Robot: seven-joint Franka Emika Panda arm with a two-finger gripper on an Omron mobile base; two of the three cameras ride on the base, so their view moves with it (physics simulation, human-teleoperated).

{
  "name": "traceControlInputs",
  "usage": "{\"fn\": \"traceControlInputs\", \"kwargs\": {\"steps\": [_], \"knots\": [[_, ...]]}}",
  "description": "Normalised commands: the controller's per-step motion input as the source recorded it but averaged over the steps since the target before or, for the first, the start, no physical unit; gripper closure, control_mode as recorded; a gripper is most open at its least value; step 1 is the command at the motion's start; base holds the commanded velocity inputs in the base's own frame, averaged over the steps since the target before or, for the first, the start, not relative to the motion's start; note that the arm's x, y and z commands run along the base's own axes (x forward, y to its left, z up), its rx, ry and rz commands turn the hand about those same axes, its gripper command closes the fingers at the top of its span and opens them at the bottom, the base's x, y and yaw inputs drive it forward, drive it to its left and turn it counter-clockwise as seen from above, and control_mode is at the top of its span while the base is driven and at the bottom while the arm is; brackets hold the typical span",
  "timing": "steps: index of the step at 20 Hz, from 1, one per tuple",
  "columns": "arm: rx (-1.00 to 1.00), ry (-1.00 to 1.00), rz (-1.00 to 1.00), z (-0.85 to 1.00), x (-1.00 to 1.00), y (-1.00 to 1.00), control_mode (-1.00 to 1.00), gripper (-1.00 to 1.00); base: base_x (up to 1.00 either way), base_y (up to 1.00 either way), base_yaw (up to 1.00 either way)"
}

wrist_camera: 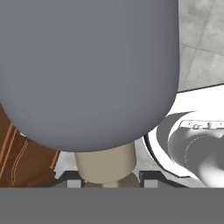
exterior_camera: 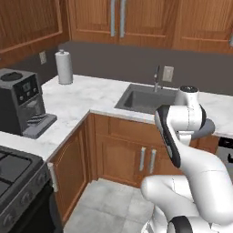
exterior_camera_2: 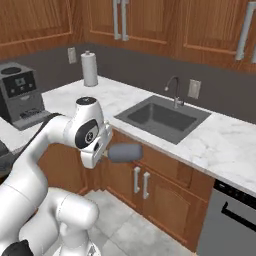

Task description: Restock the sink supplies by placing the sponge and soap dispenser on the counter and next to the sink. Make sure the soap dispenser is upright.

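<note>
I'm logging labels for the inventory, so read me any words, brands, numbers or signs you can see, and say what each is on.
No readable text anywhere.
Coffee machine: a small dark panel on its front, too blurred to read.
Soap dispenser: plain grey, no label visible.
Paper towel roll: blank white.
Wall outlets: no markings.
Robot arm joint: a round mark, no letters legible.

No legible text, label, brand or number appears on anything before me. The coffee machine (exterior_camera: pixel 22 102) on the counter (exterior_camera: pixel 86 98) carries a small dark display panel, its marks too blurred to read. A round emblem on my own arm joint (exterior_camera_2: pixel 90 134) shows a mark I cannot make out.
</note>
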Motion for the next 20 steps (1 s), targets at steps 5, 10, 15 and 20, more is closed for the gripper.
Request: {"fn": "traceControlInputs", "kwargs": {"steps": [5,10,15,20], "knots": [[0.00,0.00,0.00,0.00,0.00,0.00,1.00,1.00,0.95,-0.04,-0.56],[0.00,0.00,0.00,0.00,0.00,0.00,1.00,1.00,0.89,0.02,-0.31],[0.00,0.00,0.00,0.00,0.00,0.00,1.00,1.00,0.56,0.21,-0.18],[0.00,0.00,0.00,0.00,0.00,0.00,1.00,1.00,0.34,0.19,-0.15]]}}
